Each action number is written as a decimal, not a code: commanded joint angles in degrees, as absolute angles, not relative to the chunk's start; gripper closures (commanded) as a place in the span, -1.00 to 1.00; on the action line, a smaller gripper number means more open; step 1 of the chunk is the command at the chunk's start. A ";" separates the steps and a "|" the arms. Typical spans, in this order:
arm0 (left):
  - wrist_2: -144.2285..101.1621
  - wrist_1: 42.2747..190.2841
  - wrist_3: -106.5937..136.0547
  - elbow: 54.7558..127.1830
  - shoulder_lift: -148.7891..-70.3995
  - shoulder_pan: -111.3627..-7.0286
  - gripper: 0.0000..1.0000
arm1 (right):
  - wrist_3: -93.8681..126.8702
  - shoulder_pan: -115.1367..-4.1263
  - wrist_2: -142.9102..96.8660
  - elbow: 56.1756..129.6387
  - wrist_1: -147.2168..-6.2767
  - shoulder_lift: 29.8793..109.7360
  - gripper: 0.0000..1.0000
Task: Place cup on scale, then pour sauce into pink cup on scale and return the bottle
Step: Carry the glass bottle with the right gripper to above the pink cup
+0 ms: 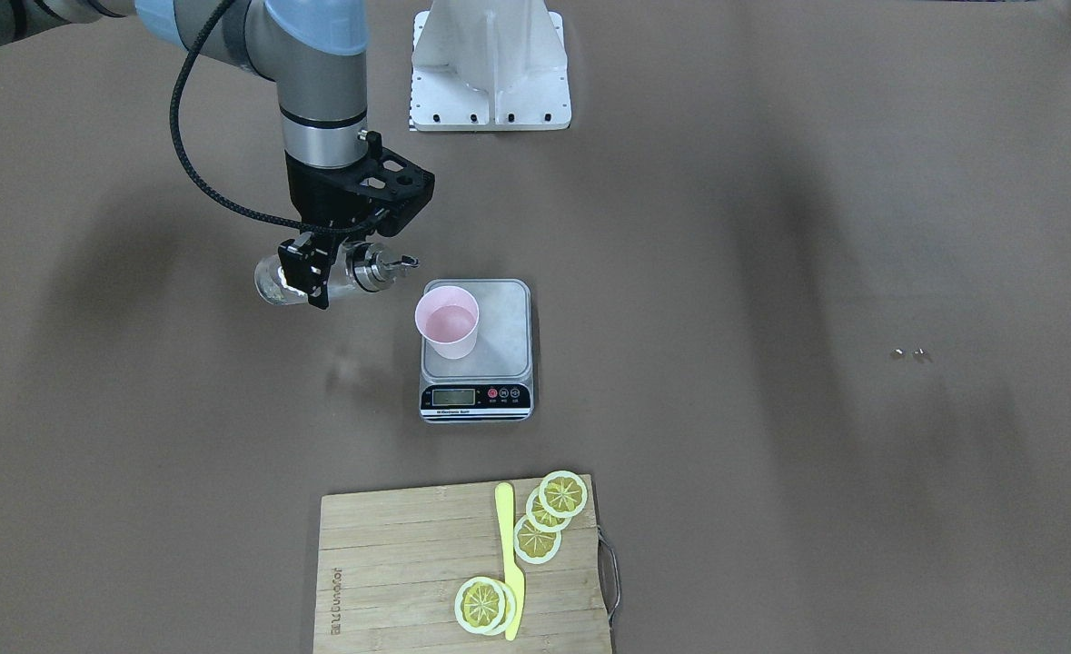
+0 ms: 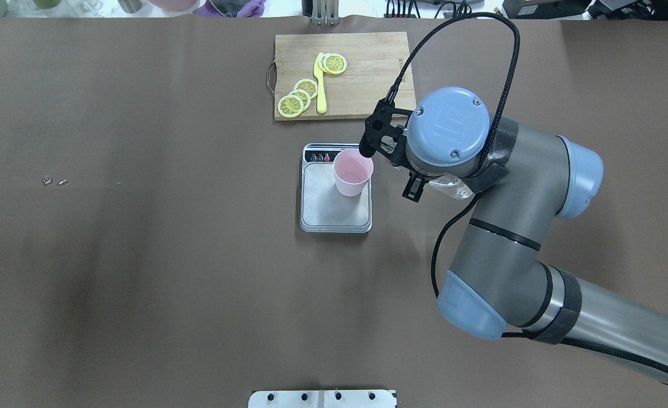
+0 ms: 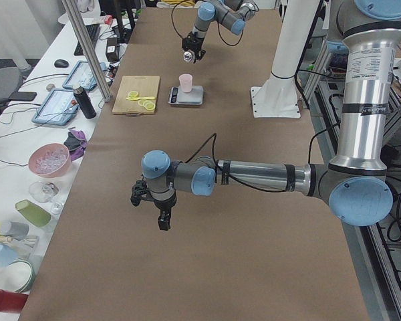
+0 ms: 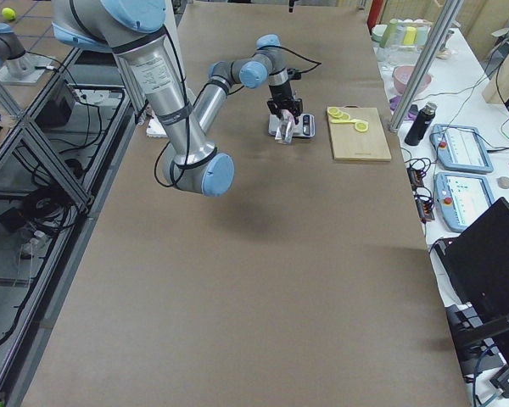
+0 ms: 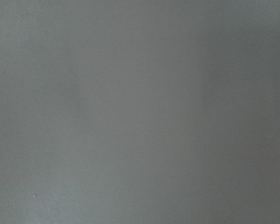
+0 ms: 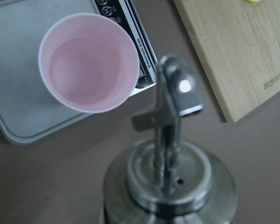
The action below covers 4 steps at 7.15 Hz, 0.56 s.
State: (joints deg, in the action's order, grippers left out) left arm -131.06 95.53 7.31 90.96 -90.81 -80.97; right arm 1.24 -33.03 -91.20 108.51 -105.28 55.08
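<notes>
The pale pink cup [image 1: 449, 320] stands upright on the steel scale [image 1: 503, 350], at the platform's corner towards my right arm. It also shows in the right wrist view [image 6: 88, 60]. My right gripper [image 1: 317, 272] is shut on the clear glass bottle [image 1: 272, 283] and holds it nearly level above the table. The metal spout [image 1: 399, 263] points at the cup and ends just short of its rim. No stream shows. A little clear sauce seems to lie in the cup. My left gripper [image 3: 154, 210] hovers over bare table far from the scale; I cannot tell whether it is open.
A wooden cutting board [image 1: 390, 563] with lemon slices [image 1: 549, 513] and a yellow knife [image 1: 510, 559] lies beyond the scale on the operators' side. The white mount base [image 1: 490, 68] stands at the robot's edge. Small shiny specks [image 1: 907, 354] lie on the table's left half.
</notes>
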 commanded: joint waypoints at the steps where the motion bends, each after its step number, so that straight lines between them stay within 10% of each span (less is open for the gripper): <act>1: -131.57 95.36 7.12 90.97 -90.79 -81.04 -0.96 | 1.23 -32.61 -89.92 108.46 -108.79 55.11 0.43; 4: -134.65 95.54 5.90 91.05 -89.57 -81.47 -0.96 | 1.23 -32.69 -89.04 106.88 -110.83 54.93 0.43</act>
